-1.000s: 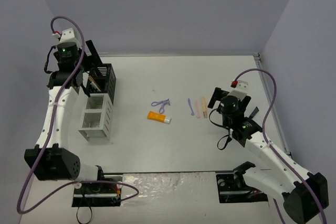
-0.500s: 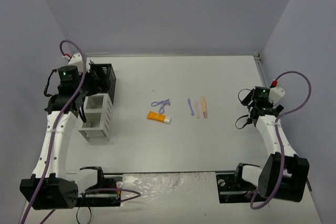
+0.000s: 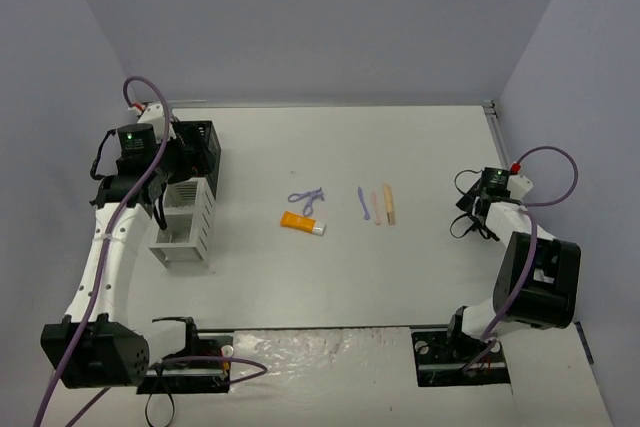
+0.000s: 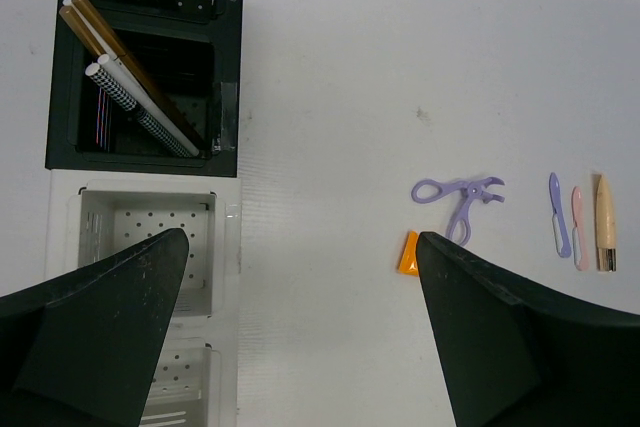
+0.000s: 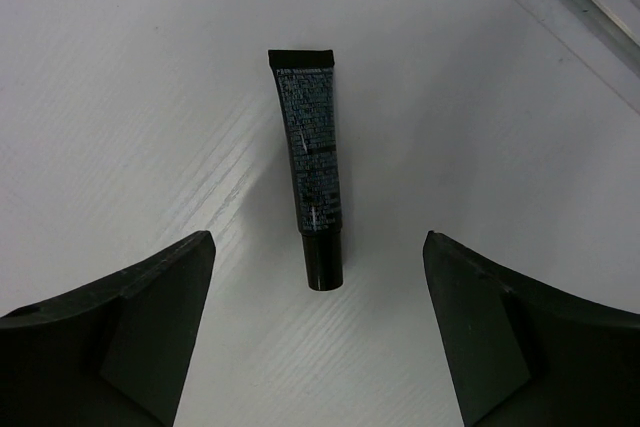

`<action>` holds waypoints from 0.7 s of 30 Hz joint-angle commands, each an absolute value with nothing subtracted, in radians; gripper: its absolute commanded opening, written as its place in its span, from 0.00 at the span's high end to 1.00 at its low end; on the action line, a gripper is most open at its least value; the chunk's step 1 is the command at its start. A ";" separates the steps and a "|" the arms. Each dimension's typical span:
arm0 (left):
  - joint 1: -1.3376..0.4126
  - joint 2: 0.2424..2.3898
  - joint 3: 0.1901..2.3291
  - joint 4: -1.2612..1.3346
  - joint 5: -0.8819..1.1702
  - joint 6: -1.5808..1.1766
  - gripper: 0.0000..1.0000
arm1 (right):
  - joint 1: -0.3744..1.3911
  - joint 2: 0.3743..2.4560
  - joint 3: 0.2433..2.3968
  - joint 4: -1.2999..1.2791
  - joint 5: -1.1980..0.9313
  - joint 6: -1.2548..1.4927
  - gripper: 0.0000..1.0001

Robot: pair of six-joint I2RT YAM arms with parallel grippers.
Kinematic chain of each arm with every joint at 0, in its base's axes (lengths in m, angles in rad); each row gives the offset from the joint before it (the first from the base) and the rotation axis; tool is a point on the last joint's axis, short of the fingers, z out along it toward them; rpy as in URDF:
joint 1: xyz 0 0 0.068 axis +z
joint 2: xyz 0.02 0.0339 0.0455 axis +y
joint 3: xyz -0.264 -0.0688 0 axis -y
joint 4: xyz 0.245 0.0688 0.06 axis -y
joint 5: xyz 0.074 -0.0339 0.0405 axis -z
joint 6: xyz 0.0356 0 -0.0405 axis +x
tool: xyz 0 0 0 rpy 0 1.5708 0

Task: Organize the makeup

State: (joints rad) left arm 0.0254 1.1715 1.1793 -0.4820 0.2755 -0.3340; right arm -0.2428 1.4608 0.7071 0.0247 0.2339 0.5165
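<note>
Overhead view of a white counter (image 3: 400, 147) with a robot arm on each side. By the left edge, the left hand (image 4: 300, 242) hovers over a compartment rack (image 3: 190, 232), fingers spread fully apart and gripping nothing. The rack runs along the left edge, its black section toward the far side and its white section toward the near side. In the left wrist view, one black compartment holds several pencils (image 4: 130, 97) leaning diagonally: a brown one and a white one with a black chequered pattern.

Around the middle of the counter lies a purple looped tool (image 3: 307, 196). Just nearside of it is an orange tube (image 3: 300, 222), its white cap pointing right. A little further right, three thin items lie side by side, close together and parallel: a purple stick (image 3: 363, 204), a pink stick (image 3: 376, 206) and a tan stick (image 3: 389, 204).

Near the right edge, the right hand (image 5: 318, 237) points down at the counter with its fingers wide apart. A black tube (image 5: 312, 162) lies flat between them, clear of both fingers.
</note>
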 commanded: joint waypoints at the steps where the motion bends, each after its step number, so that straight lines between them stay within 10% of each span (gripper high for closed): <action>1: 0.023 1.175 1.212 -0.427 0.282 -0.342 0.03 | -0.247 1.493 0.717 0.096 0.220 0.516 0.26; 21: 0.021 1.177 1.212 -0.436 0.339 -0.377 0.03 | -0.142 1.462 0.750 0.126 0.161 0.447 1.00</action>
State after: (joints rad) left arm 0.0254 1.1912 1.1793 -0.4820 0.2816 -0.3376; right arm -0.2337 1.5748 0.7233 0.1252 0.2020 0.4933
